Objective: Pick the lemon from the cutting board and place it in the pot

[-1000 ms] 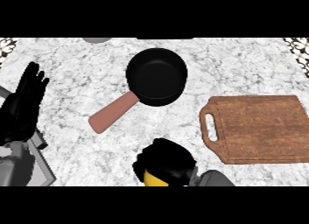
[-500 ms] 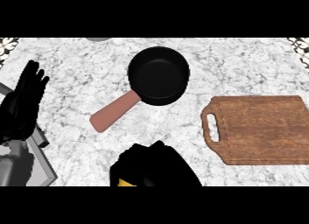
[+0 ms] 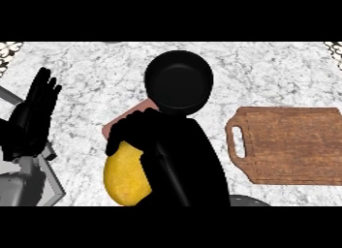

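Biggest thing on my screen is the one marble counter (image 3: 80,63), filling the whole view. Next, one wooden cutting board (image 3: 295,145), lying to the right of my right hand (image 3: 170,145) and apart from it. Its top shows bare wood, and its grip slot is on the side facing the hand.

The right hand itself comes up from the lower edge at mid-view, fingers curled over and grasping the one lemon (image 3: 125,177). The lemon sits on the hand's left side, tucked under the fingers, with its yellow body showing below them. So the lemon is in the hand, off the board and not in the pot.

One pot (image 3: 178,80), black and round, sits just beyond the right hand's fingers, further up the view. Its inside shows plain black and holds nothing that I can see. Its pinkish handle (image 3: 116,125) runs down towards the hand and passes under the fingers.

The left hand (image 3: 32,118) is well off to the left of the right hand, near the edge, resting with straight fingers up and holding nothing.
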Available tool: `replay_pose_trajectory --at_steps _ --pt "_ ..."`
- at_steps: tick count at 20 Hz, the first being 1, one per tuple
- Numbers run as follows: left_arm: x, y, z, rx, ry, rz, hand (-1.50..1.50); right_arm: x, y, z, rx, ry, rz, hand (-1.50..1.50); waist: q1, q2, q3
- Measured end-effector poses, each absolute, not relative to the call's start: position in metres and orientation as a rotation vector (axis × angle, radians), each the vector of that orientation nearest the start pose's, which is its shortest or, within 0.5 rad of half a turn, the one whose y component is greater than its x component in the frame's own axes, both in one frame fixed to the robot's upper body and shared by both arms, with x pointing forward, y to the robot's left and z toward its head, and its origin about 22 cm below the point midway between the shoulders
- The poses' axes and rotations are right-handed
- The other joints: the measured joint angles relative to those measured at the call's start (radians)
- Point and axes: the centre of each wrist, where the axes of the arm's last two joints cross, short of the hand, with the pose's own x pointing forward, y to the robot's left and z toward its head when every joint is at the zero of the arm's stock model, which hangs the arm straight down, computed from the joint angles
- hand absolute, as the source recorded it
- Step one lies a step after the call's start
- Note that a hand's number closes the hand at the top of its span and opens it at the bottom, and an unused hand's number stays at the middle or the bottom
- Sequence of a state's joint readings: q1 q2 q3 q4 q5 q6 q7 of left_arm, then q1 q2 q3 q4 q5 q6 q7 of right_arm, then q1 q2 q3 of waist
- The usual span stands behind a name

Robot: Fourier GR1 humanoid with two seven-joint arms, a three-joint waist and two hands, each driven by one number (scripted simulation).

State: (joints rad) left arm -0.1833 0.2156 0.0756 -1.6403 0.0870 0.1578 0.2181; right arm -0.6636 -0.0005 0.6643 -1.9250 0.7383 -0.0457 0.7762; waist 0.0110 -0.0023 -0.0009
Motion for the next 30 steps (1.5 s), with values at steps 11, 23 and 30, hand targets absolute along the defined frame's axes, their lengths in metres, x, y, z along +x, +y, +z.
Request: replay_pose_trajectory --at_steps 11,23,30 --pt "0.28 0.278 0.083 0.193 -1.616 0.06 0.0 0.294 -0.032 0.194 -0.387 -1.915 0.704 1.5 0.003 0.005 0.001" --pt "0.292 0.27 0.083 0.184 -1.624 0.053 0.0 0.383 -0.045 0.143 -0.893 -1.885 0.873 1.5 0.011 0.011 0.0" --pt "0.293 0.269 0.09 0.176 -1.633 0.044 0.0 0.415 -0.053 0.113 -0.811 -1.745 0.871 -1.5 0.027 0.014 0.001"
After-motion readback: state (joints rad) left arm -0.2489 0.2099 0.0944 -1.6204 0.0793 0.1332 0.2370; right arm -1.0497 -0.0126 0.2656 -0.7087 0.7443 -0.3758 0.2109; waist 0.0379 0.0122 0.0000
